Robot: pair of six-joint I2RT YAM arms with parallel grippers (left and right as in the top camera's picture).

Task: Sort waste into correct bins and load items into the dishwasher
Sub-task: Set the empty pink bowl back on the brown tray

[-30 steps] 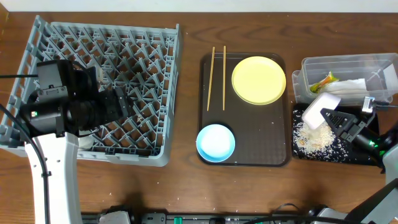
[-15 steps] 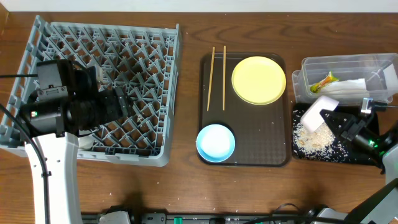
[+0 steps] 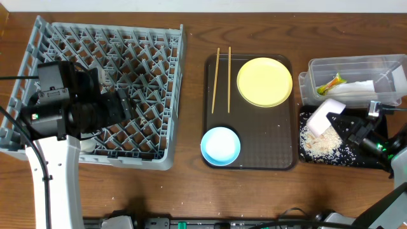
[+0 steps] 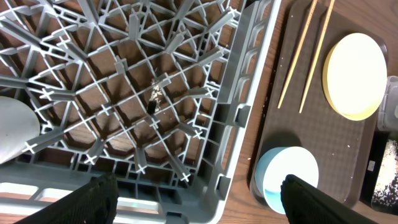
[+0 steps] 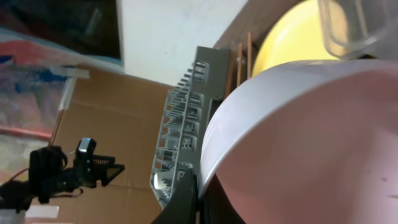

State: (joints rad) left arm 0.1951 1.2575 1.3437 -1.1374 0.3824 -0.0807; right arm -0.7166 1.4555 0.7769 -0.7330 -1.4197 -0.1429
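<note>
Grey plastic dish rack (image 3: pixel 108 89), wooden chopsticks (image 3: pixel 222 71)

- Left arm (image 3: pixel 60 111), by the counter's (image 3: pixel 191 191) left edge: black, boxy joint housings above a white link, with thin black cables (image 3: pixel 19 77) and a small green light (image 3: pixel 35 116).
- Left hand (image 4: pixel 202 200): two dark, rounded fingers (image 4: pixel 99 198).
- Right arm (image 3: pixel 372 137), by the right edge: black, with a green light (image 3: pixel 381 145) and a pale grey link (image 3: pixel 399 166).
</note>
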